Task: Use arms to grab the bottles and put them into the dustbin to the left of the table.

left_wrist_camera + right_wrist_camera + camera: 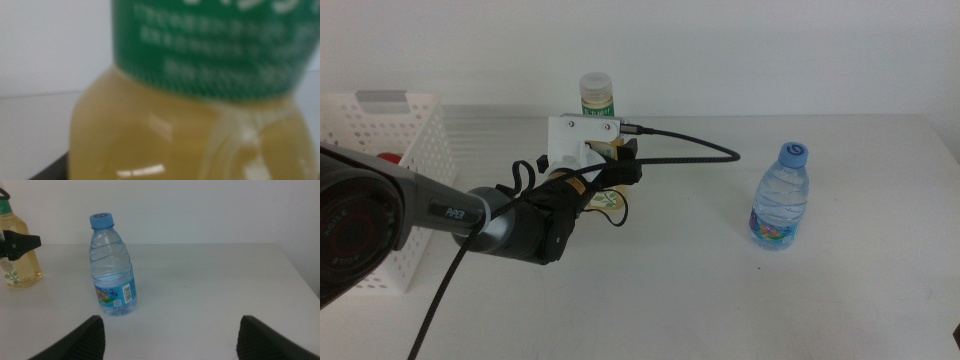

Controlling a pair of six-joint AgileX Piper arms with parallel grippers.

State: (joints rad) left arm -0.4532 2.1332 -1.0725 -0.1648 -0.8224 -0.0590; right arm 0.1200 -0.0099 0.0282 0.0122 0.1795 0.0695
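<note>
Plain white table [670,290] under water bottle [780,196], pale wall [720,50] behind.

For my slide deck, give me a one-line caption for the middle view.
Left gripper at the yellow tea bottle, water bottle standing apart, white basket at the table's left.

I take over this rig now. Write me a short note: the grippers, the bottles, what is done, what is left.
Left gripper: at the tea bottle, mid-table; grip not visible.
Right gripper: open, waiting, facing the water bottle.
Water bottle: upright on the table, right side.
Dustbin: far left, something red inside.
Left: tea bottle, then water bottle, into the dustbin.
</note>
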